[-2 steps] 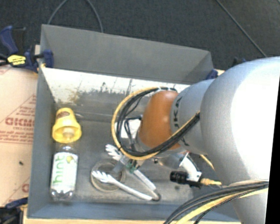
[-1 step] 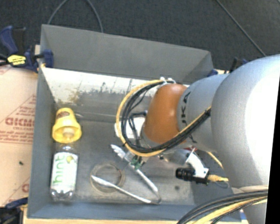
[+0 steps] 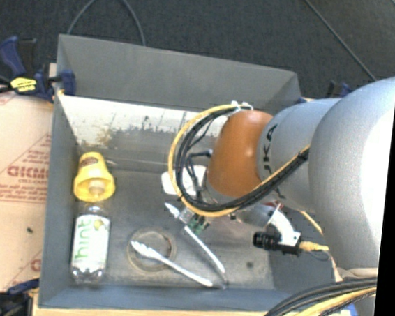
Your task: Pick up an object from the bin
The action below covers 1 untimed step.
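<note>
Gripper (image 3: 192, 220) sits at frame centre, just above a long white plastic utensil (image 3: 172, 265); you cannot tell its state.

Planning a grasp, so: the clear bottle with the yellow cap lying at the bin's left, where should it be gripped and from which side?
Probably the clear bottle at mid-body, coming straight down and closing across its width. It lies on its side along the bin's left wall, so its length runs front to back; the yellow cap looks wider and flared.
</note>
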### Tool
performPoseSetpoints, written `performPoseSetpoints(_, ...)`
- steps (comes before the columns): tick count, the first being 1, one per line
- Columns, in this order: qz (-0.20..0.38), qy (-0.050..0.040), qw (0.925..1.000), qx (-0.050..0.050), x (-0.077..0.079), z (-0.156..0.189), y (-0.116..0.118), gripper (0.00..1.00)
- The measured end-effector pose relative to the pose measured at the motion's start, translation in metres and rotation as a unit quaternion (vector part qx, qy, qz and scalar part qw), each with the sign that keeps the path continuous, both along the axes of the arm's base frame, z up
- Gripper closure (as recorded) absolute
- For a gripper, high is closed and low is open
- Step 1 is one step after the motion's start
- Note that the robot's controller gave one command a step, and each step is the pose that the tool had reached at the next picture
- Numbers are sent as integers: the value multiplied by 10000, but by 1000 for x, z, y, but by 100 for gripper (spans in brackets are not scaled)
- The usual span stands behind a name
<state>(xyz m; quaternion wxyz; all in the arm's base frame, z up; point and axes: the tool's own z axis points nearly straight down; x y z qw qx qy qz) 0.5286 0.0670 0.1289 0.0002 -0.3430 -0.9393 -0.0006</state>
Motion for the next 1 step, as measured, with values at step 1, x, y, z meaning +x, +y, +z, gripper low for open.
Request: performPoseSetpoints(1,21,-4,10000,0,0,28,-1,100)
